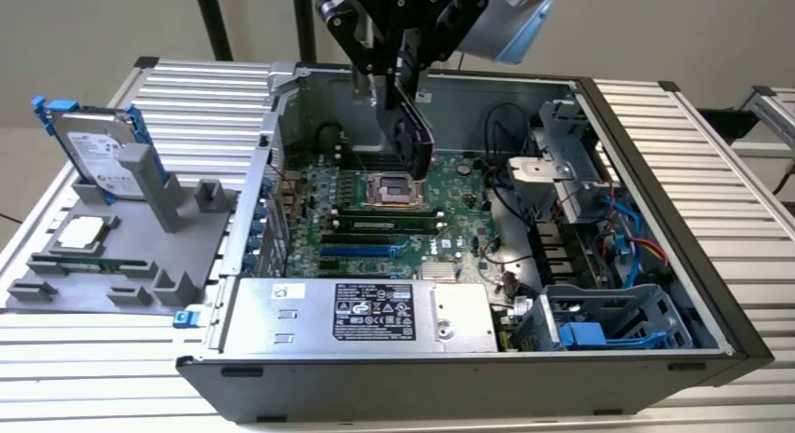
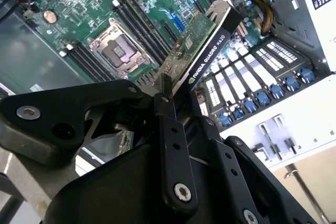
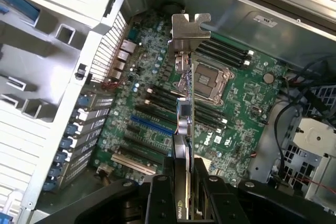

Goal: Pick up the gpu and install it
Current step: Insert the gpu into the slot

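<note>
The gpu (image 1: 415,126) hangs edge-down above the green motherboard (image 1: 372,214) inside the open computer case (image 1: 646,172). My gripper (image 1: 400,65) is shut on the card's upper edge. In the second wrist view the gpu (image 2: 206,40), with its black shroud, slants out from between the gripper (image 2: 167,95) fingers. The first wrist view shows the gpu (image 3: 185,124) edge-on, its silver bracket (image 3: 189,29) at the far end and the gripper (image 3: 184,184) clamped on its near end. The card sits above the board, apart from the slots.
A grey holder tray (image 1: 149,275) stands at the exterior view's left, beside the case, with a silver hard drive with blue rails (image 1: 100,149) upright in it. A power supply (image 1: 360,312) and a drive cage (image 1: 609,321) fill the case's near side. Cables (image 1: 516,144) run near the board.
</note>
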You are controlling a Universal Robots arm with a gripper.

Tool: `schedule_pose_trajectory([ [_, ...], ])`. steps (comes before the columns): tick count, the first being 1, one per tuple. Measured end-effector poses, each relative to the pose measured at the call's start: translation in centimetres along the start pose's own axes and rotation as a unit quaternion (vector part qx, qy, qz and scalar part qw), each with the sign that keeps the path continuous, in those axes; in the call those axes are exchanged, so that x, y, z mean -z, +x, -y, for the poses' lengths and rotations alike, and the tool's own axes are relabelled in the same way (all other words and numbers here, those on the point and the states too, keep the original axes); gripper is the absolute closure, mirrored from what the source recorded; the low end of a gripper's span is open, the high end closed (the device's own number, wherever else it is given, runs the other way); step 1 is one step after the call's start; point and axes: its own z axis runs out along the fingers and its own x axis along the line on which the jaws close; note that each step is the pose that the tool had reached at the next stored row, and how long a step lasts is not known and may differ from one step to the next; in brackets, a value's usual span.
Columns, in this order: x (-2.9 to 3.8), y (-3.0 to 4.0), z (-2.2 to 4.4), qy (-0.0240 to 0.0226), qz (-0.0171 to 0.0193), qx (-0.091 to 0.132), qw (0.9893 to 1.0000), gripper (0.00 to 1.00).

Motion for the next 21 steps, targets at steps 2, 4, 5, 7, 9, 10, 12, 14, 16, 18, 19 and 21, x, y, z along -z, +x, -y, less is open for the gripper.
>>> schedule_pose_trajectory([
  [2,0.0,0.0,0.0,-0.0001,-0.0003,0.006,1.0,1.0],
  [4,0.0,0.0,0.0,-0.0002,-0.0006,0.012,0.9999,1.0],
  [5,0.0,0.0,0.0,-0.0003,-0.0008,0.015,0.9999,1.0],
  [7,0.0,0.0,0.0,-0.0004,-0.0011,0.022,0.9998,1.0],
  [9,0.0,0.0,0.0,-0.0005,-0.0015,0.028,0.9996,1.0],
  [10,0.0,0.0,0.0,-0.0005,-0.0017,0.031,0.9995,1.0],
  [12,0.0,0.0,0.0,-0.0007,-0.002,0.037,0.9993,1.0],
  [14,0.0,0.0,0.0,-0.0008,-0.0023,0.043,0.9991,1.0],
  [16,0.0,0.0,0.0,-0.0009,-0.0026,0.049,0.9988,1.0],
  [18,0.0,0.0,0.0,-0.001,-0.003,0.055,0.9985,1.0],
  [19,0.0,0.0,0.0,-0.0011,-0.0031,0.058,0.9983,1.0],
  [21,0.0,0.0,0.0,-0.0012,-0.0034,0.064,0.9979,1.0],
])
